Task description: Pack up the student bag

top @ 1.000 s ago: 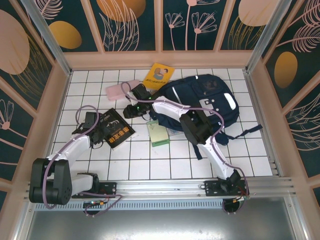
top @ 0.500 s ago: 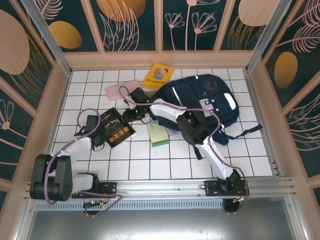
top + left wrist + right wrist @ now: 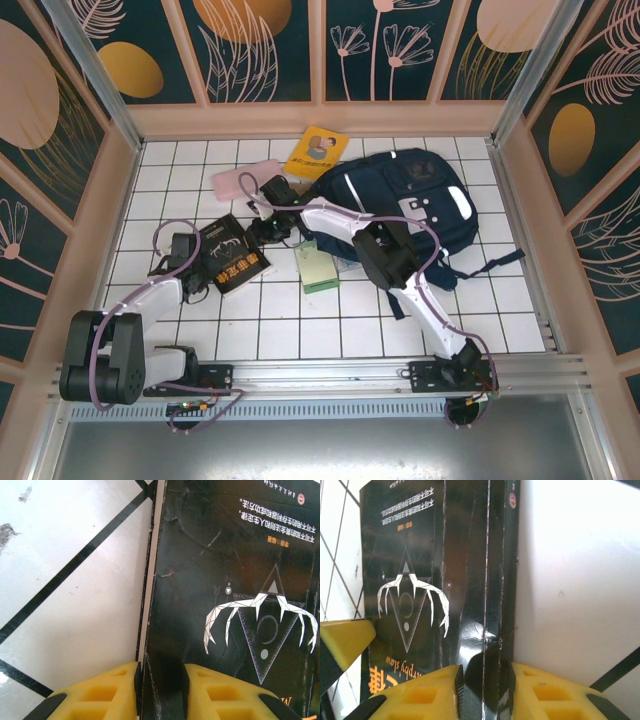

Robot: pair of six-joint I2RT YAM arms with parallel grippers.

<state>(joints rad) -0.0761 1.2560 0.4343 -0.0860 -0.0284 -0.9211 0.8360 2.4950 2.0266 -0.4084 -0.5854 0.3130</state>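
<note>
The navy student bag (image 3: 415, 205) lies at the back right of the tiled floor, with nothing of mine touching it. A black book (image 3: 236, 264) with a white antler design lies left of centre. My left gripper (image 3: 197, 270) is at its left edge. In the left wrist view the yellow fingers (image 3: 107, 692) are at the book's (image 3: 225, 580) edge, with my left gripper (image 3: 161, 690) part open. My right gripper (image 3: 268, 230) is at the far end. There its pads straddle the book's spine (image 3: 495, 605), with my right gripper (image 3: 484, 690) part open.
A green notebook (image 3: 318, 268) lies just right of the black book, by the bag's near edge. A yellow book (image 3: 317, 152) and a pink case (image 3: 243, 180) lie at the back. Wooden walls ring the floor. The left gripper's yellow finger (image 3: 345, 640) shows beside the book.
Over the last second the right gripper came down onto the book's far end and the left arm came down at its left edge. The book shifted slightly.
</note>
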